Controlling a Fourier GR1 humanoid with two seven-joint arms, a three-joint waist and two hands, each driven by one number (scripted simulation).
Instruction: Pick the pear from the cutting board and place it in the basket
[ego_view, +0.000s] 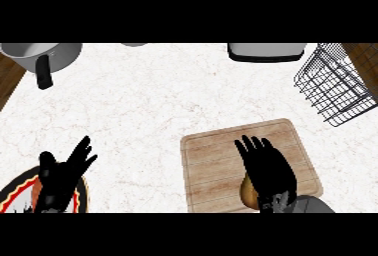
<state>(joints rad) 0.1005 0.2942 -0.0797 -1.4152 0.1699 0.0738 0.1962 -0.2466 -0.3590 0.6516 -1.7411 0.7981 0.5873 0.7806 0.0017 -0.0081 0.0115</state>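
A wooden cutting board (221, 150) lies on the counter at the lower right. My right hand (266, 167) hovers over it with fingers straight, pointing away from me. A yellowish-brown pear (249, 192) peeks out under the wrist at the board's near edge, mostly hidden by the hand. The black wire basket (336, 85) stands tilted at the far right edge. My left hand (63, 177) rests open at the lower left, fingers up.
A grey pot (44, 55) with a black handle sits at the far left. A white appliance (266, 50) stands at the back right. A red-rimmed plate (15, 192) lies under my left hand. Dark wood borders the counter at both sides.
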